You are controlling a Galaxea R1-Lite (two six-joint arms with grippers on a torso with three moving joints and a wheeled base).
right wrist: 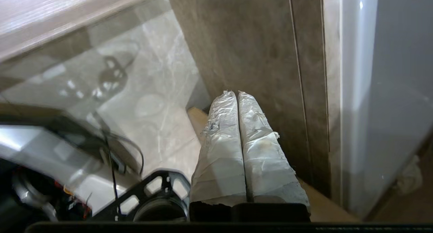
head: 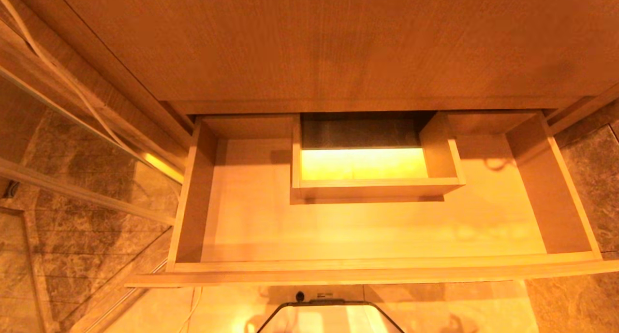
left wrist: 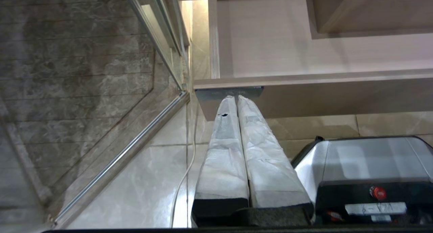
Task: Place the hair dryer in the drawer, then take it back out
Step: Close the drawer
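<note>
At the far left of the head view a glass panel and a pale cord run along the stone wall. The left tool hangs below the front corner of the drawer, its two wrapped fingers nearly closed on the dark pull there, above the tiled floor and beside the robot's base.

In the middle, the drawer stands pulled well out from under the worktop. Its pale inside is bare apart from the boxed cut-out at the back. The hair dryer appears in none of the three views, so where it is cannot be told.

On the right, the right tool is closed with nothing between its fingers, pointing down near a stone wall and a white panel.

Judging by the open, empty drawer and the left tool's hold on its pull, the work is at the drawer itself: either the dryer has not gone in yet, or it is already out. The next move likely calls for finding the dryer and bringing a tool toward it, or pushing the drawer shut.
</note>
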